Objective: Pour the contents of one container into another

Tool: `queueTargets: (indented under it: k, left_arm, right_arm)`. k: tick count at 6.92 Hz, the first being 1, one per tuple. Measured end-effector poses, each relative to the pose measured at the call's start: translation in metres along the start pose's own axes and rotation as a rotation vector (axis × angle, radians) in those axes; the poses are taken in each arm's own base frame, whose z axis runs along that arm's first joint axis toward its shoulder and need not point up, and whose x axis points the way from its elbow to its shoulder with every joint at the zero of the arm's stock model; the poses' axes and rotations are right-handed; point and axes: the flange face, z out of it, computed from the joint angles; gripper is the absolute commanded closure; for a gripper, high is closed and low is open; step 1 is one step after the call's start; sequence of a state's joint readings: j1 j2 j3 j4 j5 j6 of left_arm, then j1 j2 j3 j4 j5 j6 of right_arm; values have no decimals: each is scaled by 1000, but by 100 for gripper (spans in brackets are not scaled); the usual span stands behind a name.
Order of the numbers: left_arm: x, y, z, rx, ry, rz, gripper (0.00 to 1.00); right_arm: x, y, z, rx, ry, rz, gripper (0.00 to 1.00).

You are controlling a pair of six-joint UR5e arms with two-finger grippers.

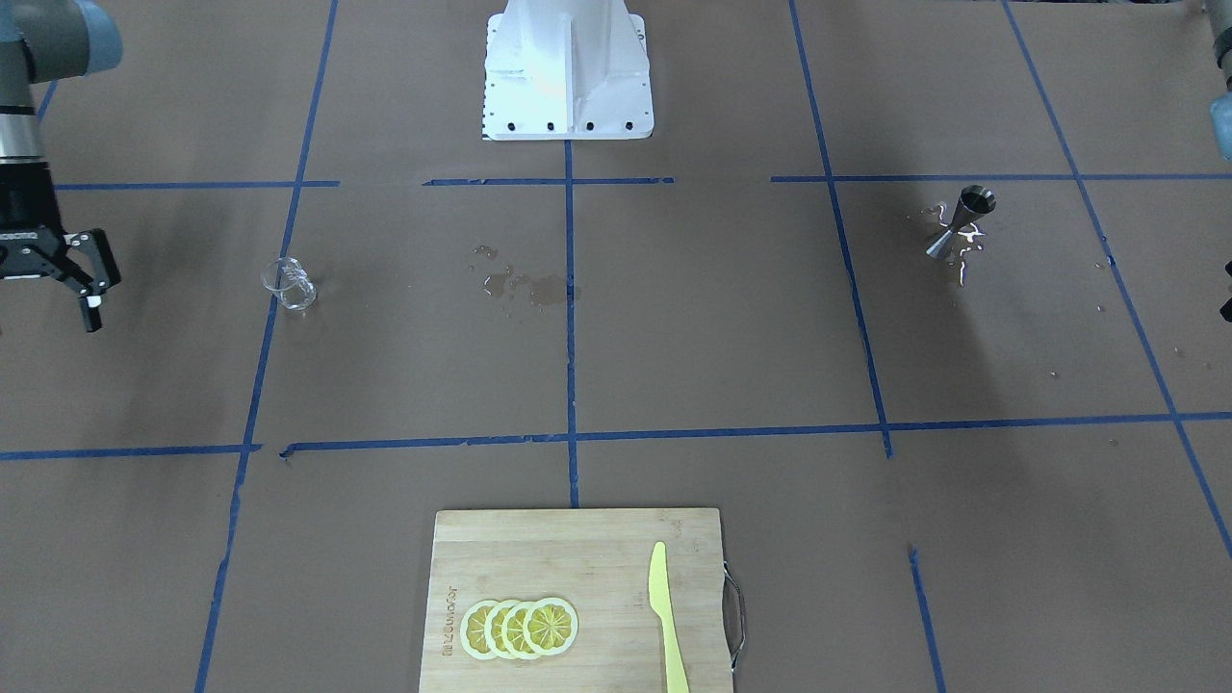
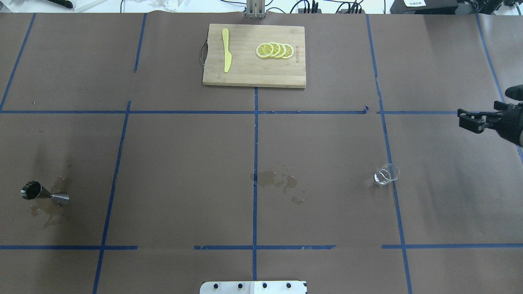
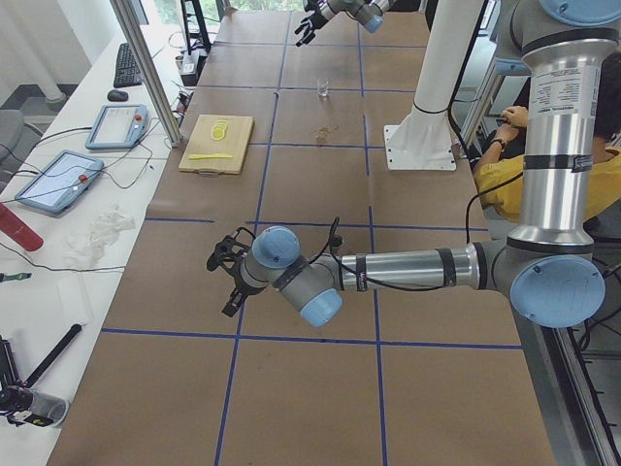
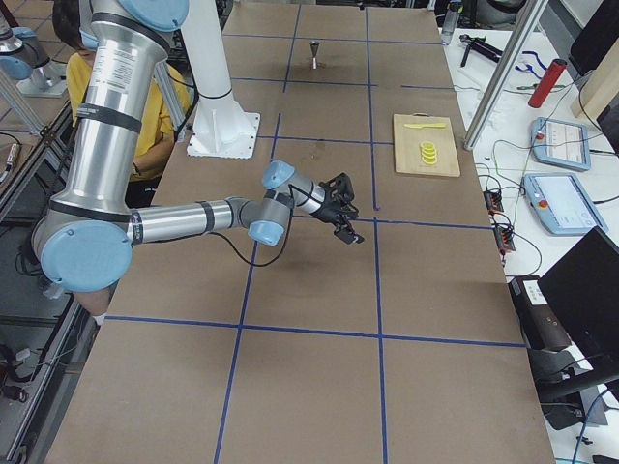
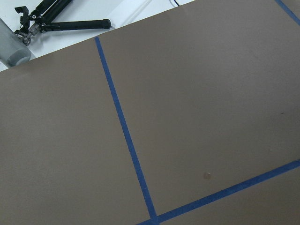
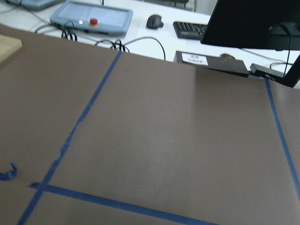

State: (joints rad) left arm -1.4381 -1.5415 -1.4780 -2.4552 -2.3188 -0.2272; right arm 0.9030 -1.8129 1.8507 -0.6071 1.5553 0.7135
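The clear glass cup [image 1: 289, 284] [image 2: 384, 174] stands alone on the brown paper, on the robot's right side. Far away on the robot's left side stands the steel hourglass jigger [image 1: 962, 223] [image 2: 45, 194], with a wet puddle [image 1: 962, 258] around its base. My right gripper [image 4: 348, 213] [image 2: 480, 120] hangs open and empty above the table, out beyond the cup and apart from it. My left gripper [image 3: 225, 282] hovers over bare paper near the table's left end. Only a sliver of it reaches the front-facing view, but it is open and empty.
A wet spill [image 2: 278, 179] marks the table's middle. At the far edge lies a wooden cutting board [image 2: 245, 73] bearing lemon slices [image 2: 274, 50] and a yellow plastic knife [image 2: 226, 55]. The white robot base [image 1: 568, 77] stands at the near edge.
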Motion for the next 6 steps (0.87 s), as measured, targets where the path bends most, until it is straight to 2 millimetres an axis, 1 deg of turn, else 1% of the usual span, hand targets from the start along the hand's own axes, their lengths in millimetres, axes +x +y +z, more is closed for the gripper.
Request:
queueTargets:
  k: [1, 2, 3, 4, 5, 6]
  left_arm:
    - [0, 3, -2, -1, -2, -2, 0]
    - [-1, 5, -6, 5, -20, -3, 0]
    - [1, 10, -13, 4, -30, -9, 0]
    - [0, 15, -14, -18, -33, -18, 0]
    - [-3, 16, -13, -55, -38, -2, 0]
    - [-12, 11, -14, -103, -50, 23, 0]
  right_arm:
    - [38, -21, -2, -108, -40, -59, 0]
    - [67, -34, -7, -194, -75, -85, 0]
    - [90, -39, -9, -271, -83, -90, 0]
    - [115, -41, -11, -355, -82, -81, 0]
    - [143, -41, -20, -442, -115, -52, 0]
    - [168, -42, -34, -517, -169, 2, 0]
